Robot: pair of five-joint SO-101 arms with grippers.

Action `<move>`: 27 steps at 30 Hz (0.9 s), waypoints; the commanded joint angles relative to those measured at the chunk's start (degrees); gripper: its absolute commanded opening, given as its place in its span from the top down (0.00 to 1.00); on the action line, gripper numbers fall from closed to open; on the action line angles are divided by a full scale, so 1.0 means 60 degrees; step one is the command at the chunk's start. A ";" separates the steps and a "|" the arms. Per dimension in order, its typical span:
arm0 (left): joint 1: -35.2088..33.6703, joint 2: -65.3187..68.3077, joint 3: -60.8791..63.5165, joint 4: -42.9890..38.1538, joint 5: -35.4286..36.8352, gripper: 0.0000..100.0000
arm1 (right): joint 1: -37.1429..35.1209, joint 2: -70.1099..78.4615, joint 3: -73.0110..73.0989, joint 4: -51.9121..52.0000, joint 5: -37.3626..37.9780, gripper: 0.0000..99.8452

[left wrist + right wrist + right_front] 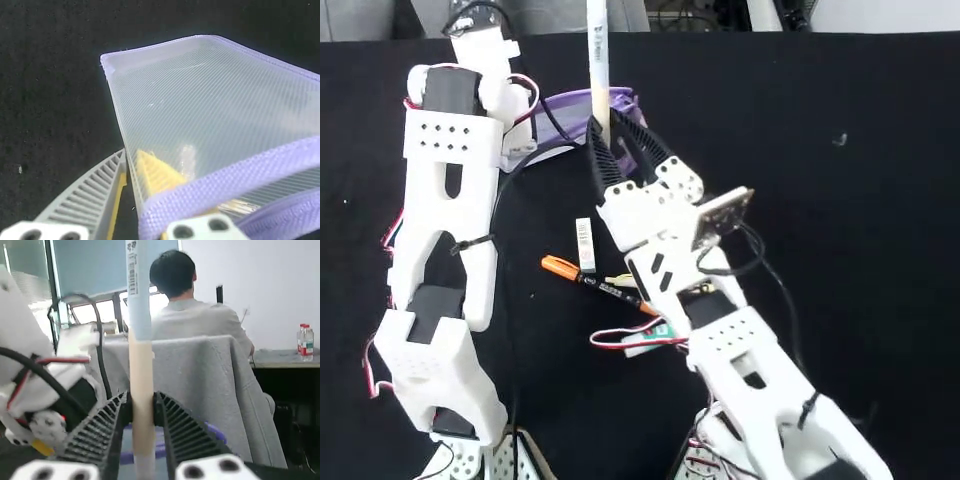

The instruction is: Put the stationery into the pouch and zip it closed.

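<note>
We are seeing a translucent, finely ribbed plastic pouch [210, 110] trimmed in woven purple cloth, and a matt black surface [860, 220].

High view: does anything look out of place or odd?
Nothing damaged or spilled. The right gripper holds a long pen bolt upright over the pouch, and an orange-capped marker lies loose on the table.

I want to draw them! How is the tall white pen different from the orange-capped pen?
The white pen stands upright, clamped in the right end effector; the orange-capped pen lies flat on the black table. The white pen is pale all along; the orange-capped pen has a dark barrel. Both are long and thin.
</note>
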 commanded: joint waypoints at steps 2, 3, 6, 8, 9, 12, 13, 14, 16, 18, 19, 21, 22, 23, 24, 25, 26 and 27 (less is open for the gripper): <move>0.0081 -0.0117 0.0081 0.0088 0.0132 0.97 | 0.0015 0.1194 -0.0022 -0.0908 -0.0103 0.99; 0.0066 -0.0117 0.0081 0.0088 0.0132 0.97 | 0.0015 0.1473 0.0081 -0.1143 -0.0073 0.99; 0.0066 -0.0117 0.0081 0.0088 0.0132 0.97 | 0.0000 0.2117 0.0330 -0.2022 -0.0073 0.99; 0.0081 -0.0103 0.0081 0.0088 0.0132 0.97 | 0.0000 0.2454 0.0359 -0.2462 -0.0073 0.98; 0.0095 -0.0088 0.0081 0.0088 0.0132 0.97 | 0.0000 0.2630 0.0344 -0.2608 -0.0073 0.98; 0.0081 -0.0073 0.0081 0.0088 0.0132 0.97 | 0.0000 0.2923 0.0242 -0.2681 -0.0073 0.99; 0.0066 -0.0059 0.0081 0.0088 0.0132 0.97 | 0.0000 0.2938 0.0212 -0.2711 -0.0073 0.99; 0.0066 -0.0059 0.0081 0.0088 0.0132 0.97 | 0.0000 0.2923 0.0227 -0.2769 -0.0073 0.99; 0.0066 -0.0059 0.0125 0.0088 0.0132 0.97 | 0.0059 0.2718 0.0227 -0.2784 -0.0059 0.99; 0.0125 -0.0103 0.0315 0.0073 0.0132 0.97 | 0.0059 0.2278 0.0154 -0.2784 -0.0059 0.99; 0.0125 -0.0132 0.0330 0.0073 0.0132 0.97 | 0.0059 0.2088 0.0037 -0.2769 -0.0059 0.99; 0.0095 -0.0147 0.0286 0.0073 0.0132 0.97 | 0.0059 0.1795 -0.0315 -0.2637 -0.0059 0.99; 0.0066 -0.0205 0.0242 0.0073 0.0132 0.97 | 0.0059 0.1766 -0.0491 -0.2579 -0.0059 0.99; 0.0051 -0.0322 0.0242 0.0088 0.0132 0.97 | 0.0059 0.1766 -0.0696 -0.2505 -0.0059 0.99; 0.0051 -0.0498 0.0300 0.0088 0.0132 0.97 | 0.0103 0.1766 -0.0872 -0.2491 -0.0059 0.99; 0.0051 -0.0630 0.0432 0.0088 0.0132 0.97 | 0.0205 0.1766 -0.1048 -0.2491 -0.0059 0.99; 0.0095 -0.0762 0.0593 0.0073 0.0132 0.97 | 0.0249 0.1722 -0.1223 -0.2520 -0.0059 0.99; 0.0125 -0.0864 0.0755 0.0073 0.0132 0.97 | 0.0264 0.1692 -0.1414 -0.2520 -0.0059 0.99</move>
